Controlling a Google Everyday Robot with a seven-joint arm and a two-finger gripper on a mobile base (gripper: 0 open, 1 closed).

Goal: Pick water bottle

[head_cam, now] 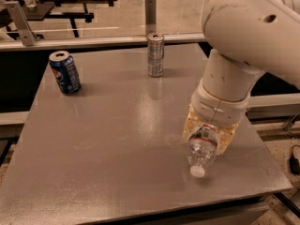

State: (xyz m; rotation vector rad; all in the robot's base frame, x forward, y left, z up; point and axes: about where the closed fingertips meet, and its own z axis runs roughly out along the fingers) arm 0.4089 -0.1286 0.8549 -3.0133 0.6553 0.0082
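The water bottle point(202, 150) is clear ribbed plastic with a red-green-white label band. It lies on the grey table point(103, 144) near the front right, white cap point(197, 171) pointing toward the camera. My gripper point(209, 133) comes down from the big white arm point(243, 36) right over the bottle's label end. Its yellowish fingers point(189, 125) are on both sides of the bottle, not yet shut on it. The bottle's base is hidden under the gripper.
A blue Pepsi can point(65, 72) stands at the back left of the table. A silver can point(155, 54) stands at the back middle. A rail with a post point(150, 6) runs behind the table. The table's right edge point(269, 158) is close to the bottle.
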